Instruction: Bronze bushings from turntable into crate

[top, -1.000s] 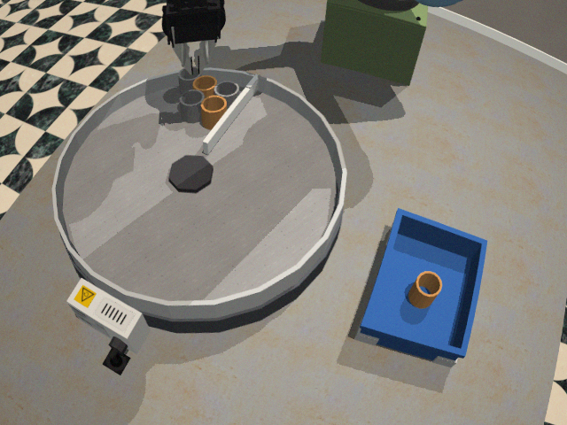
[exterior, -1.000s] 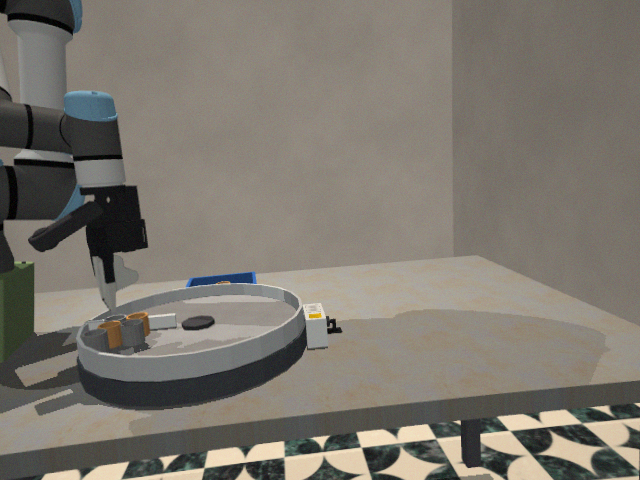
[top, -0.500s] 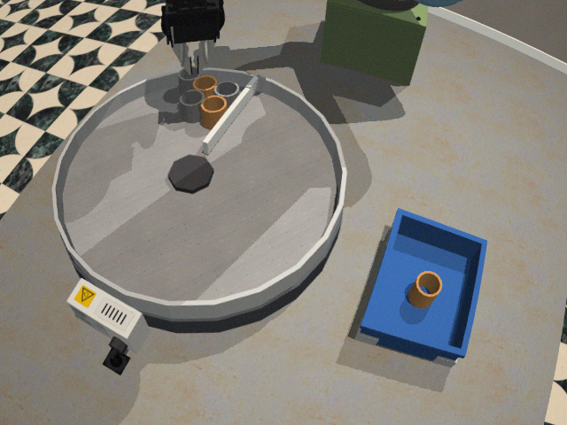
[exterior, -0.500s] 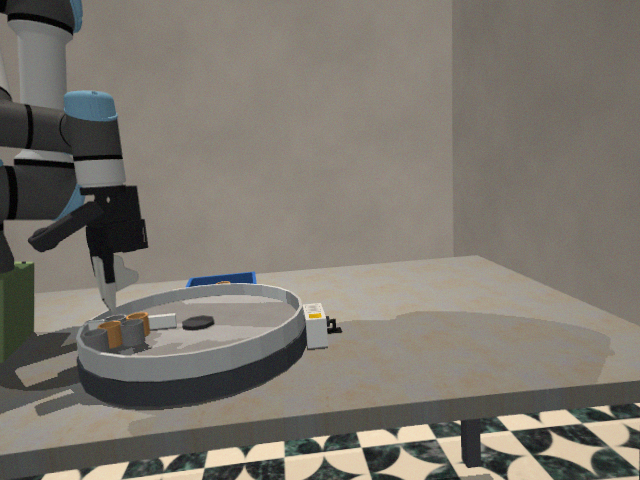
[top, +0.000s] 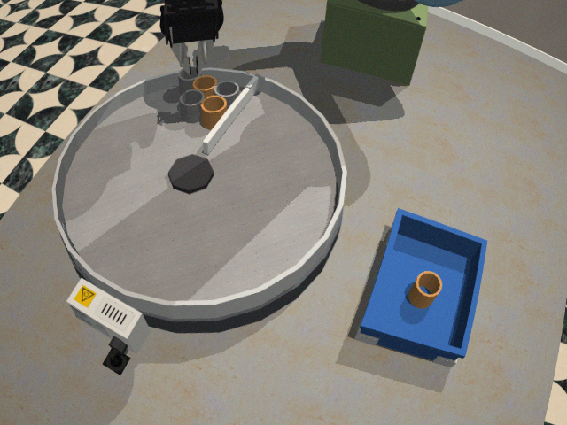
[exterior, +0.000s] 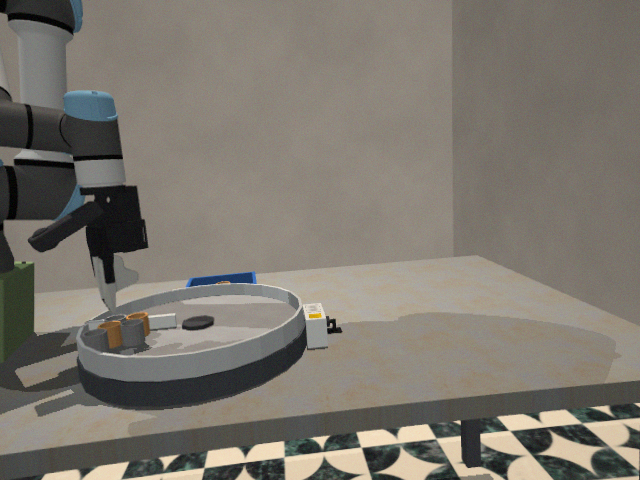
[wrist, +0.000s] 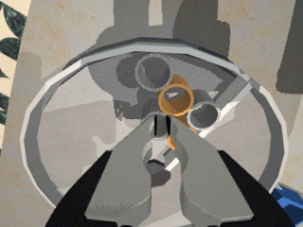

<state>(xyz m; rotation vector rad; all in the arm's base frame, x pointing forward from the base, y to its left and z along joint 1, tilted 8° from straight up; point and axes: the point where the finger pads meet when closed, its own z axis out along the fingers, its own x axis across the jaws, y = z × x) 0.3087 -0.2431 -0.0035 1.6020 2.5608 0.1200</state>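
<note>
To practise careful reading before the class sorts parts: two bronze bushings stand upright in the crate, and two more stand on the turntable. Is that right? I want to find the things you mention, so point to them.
Not quite: the crate (top: pixel 379 297) (exterior: pixel 221 279) holds one bronze bushing (top: pixel 422 292), as the top view shows. Two more do stand on the turntable (top: pixel 256 182) (exterior: pixel 242 310) (wrist: pixel 71 128).

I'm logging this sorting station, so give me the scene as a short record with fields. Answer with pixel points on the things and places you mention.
turntable: round, grey, raised rim (top: pixel 344 192) (exterior: pixel 206 367) (wrist: pixel 142 48)
on turntable: two bronze bushings (top: pixel 211 119) (exterior: pixel 112 338) (wrist: pixel 185 105), three grey steel bushings (top: pixel 190 111) (exterior: pixel 133 333) (wrist: pixel 204 115), clustered near a white bar (top: pixel 229 116) (exterior: pixel 164 321) (wrist: pixel 227 113)
crate: blue, rectangular, open-topped (top: pixel 393 283) (exterior: pixel 240 279) (wrist: pixel 291 200)
in crate: one bronze bushing (top: pixel 423 297) (exterior: pixel 223 282), upright
gripper (top: pixel 193 72) (exterior: pixel 112 310) (wrist: pixel 161 116): shut, nothing held
remaining: two bronze to move
</note>
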